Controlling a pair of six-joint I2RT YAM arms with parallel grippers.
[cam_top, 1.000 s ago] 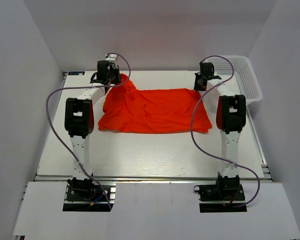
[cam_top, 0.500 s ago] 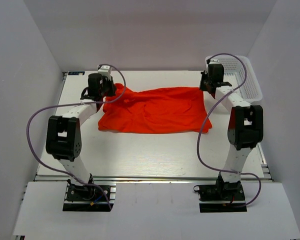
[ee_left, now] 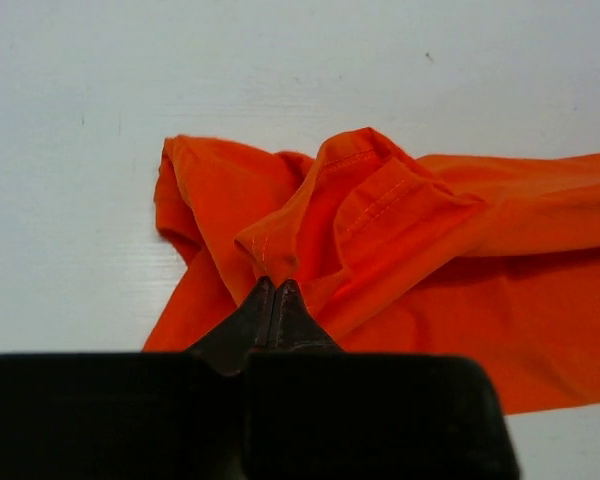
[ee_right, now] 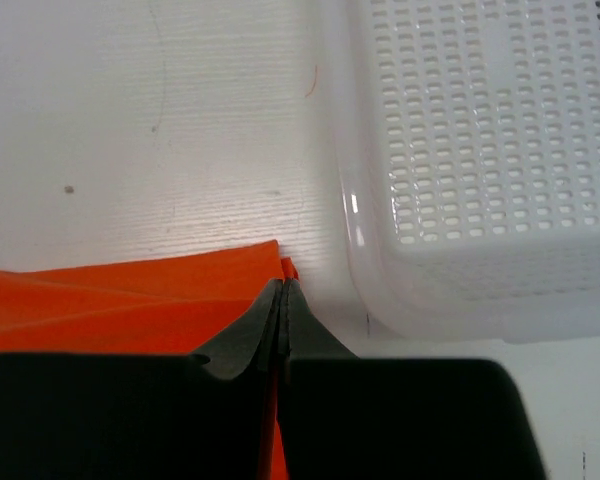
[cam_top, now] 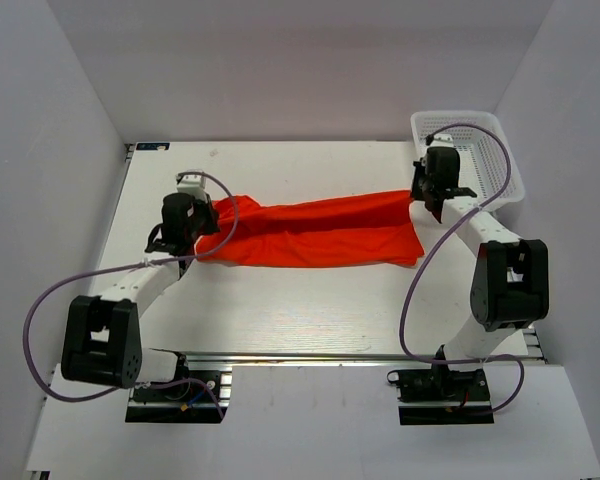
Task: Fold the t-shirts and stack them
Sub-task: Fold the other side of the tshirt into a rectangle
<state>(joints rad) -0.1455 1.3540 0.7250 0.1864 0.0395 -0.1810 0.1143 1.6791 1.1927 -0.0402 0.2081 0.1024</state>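
Elbows splayed outward, left tool (ee_left: 275,284) and right tool (ee_right: 282,286) each pinch the t-shirt (cam_top: 320,232).

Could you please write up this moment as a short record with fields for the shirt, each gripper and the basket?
garment: orange-red t-shirt, stretched between both grippers, near edge lying on the white table
left gripper: shut on a bunched fold at the shirt's left end
right gripper: shut on the shirt's right corner
container: white mesh basket at the table's far right, beside the right gripper

Plain white walls (cam_top: 310,60) enclose a white table (cam_top: 310,310).
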